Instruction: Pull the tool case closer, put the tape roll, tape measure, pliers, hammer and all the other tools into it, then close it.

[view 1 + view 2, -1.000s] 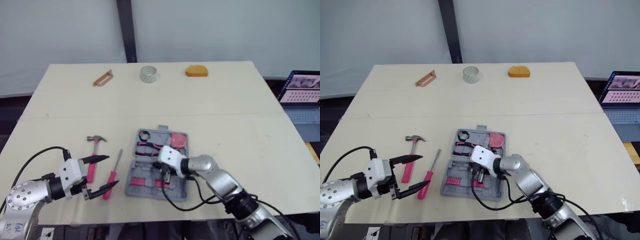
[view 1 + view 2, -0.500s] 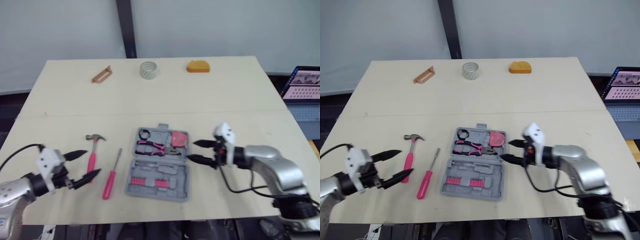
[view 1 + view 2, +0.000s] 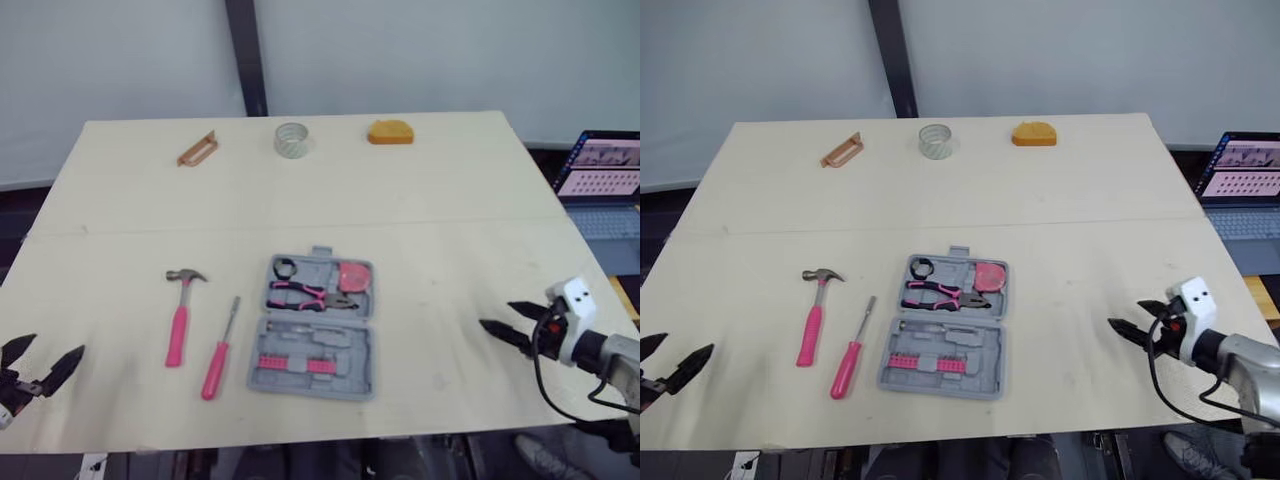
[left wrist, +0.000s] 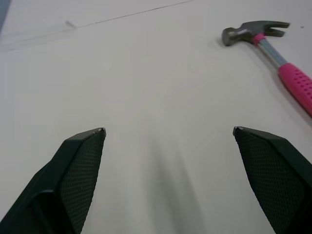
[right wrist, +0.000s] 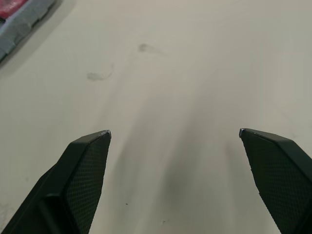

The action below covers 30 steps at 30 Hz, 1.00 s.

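At the near left corner of the table (image 3: pixel 450 220), the left gripper (image 3: pixel 55 346) hovers low over bare tabletop; its two black fingers (image 4: pixel 80 161) are spread wide with nothing between them. On the near right side, the right gripper (image 3: pixel 494 313) points left toward the middle of the table, well apart from the case. Its fingers (image 5: pixel 83 165) are likewise spread wide and hold nothing. Between the two arms, near the middle of the front half of the table, the grey tool case (image 3: pixel 372 345) lies open and flat. A row of pink bits (image 3: pixel 290 362) sits in its near half. In its far half are the pink-handled pliers (image 3: pixel 300 293), with a small black ring (image 3: pixel 288 268) at the far left corner and a pink round item (image 3: pixel 356 277) at the far right. Just left of the case lies the pink-handled screwdriver (image 3: pixel 215 365) with its shaft pointing away. Left of that is the hammer (image 3: pixel 178 325), pink grip toward the near edge and steel head toward the far side. Both rest on the table outside the case. Along the far edge, well apart from the case, sit a brown tool (image 3: pixel 197 150) on the left, a clear glass cup (image 3: pixel 291 139) in the middle and an orange-yellow bread slice (image 3: pixel 389 132) to its right. Beyond the table's right edge stands an open laptop (image 3: pixel 598 172).
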Each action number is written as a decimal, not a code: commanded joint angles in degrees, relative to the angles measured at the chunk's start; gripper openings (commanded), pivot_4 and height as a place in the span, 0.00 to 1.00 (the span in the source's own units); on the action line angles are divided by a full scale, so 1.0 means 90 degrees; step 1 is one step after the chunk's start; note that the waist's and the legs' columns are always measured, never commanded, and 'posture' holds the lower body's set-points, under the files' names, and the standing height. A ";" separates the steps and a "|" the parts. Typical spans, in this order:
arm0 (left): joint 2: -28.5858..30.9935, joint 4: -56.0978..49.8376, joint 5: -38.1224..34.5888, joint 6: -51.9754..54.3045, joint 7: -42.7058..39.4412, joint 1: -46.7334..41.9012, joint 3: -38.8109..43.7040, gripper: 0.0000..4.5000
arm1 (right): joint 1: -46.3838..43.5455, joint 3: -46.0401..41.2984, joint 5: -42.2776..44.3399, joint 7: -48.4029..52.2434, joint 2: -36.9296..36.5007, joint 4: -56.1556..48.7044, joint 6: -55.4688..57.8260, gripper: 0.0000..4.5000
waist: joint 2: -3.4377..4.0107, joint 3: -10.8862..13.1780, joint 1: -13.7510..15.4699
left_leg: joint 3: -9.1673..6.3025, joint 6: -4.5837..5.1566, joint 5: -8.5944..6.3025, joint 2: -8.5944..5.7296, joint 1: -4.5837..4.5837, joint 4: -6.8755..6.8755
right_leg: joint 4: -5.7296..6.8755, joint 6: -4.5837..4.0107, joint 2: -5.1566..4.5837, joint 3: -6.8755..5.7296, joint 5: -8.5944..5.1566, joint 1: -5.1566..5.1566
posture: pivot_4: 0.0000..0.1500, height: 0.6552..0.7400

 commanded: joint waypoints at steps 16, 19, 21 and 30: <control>-0.0362 -0.1697 -0.0217 0.0689 0.0397 0.0240 -0.0285 1.00 | 0.0178 0.0356 0.0795 0.0439 -0.0320 -0.2384 0.1034 0.99 | 0.0003 0.0004 0.0005 | 0.0010 0.0000 0.0000 0.0003 0.0005 0.0003 | 0.0004 -0.0001 0.0001 0.0008 0.0001 -0.0002 | 1.00 1.00; -0.0656 -0.2576 -0.0067 0.1059 0.0773 0.0371 -0.0647 1.00 | -0.0207 0.0733 0.1074 0.0187 -0.0150 -0.3210 0.1519 0.99 | 0.0002 0.0004 -0.0005 | 0.0010 0.0000 0.0000 0.0007 0.0006 0.0007 | 0.0004 -0.0008 0.0001 0.0011 0.0007 0.0000 | 1.00 1.00; -0.0889 -0.3176 -0.0116 0.1388 0.1051 0.0449 -0.0846 1.00 | -0.0513 0.1019 0.1268 0.0091 -0.0029 -0.3619 0.1816 0.99 | -0.0003 0.0007 -0.0001 | 0.0011 0.0000 0.0000 0.0008 0.0006 0.0006 | 0.0003 -0.0008 0.0002 0.0013 0.0008 -0.0002 | 1.00 1.00; -0.1454 -0.5021 0.0009 0.2743 0.2330 0.0387 -0.1580 1.00 | -0.2299 0.2506 0.1381 0.0149 0.0712 -0.3898 0.2203 0.99 | -0.0019 0.0022 0.0017 | 0.0009 -0.0001 -0.0002 0.0010 -0.0001 0.0024 | 0.0006 -0.0010 0.0007 0.0013 0.0010 -0.0004 | 1.00 1.00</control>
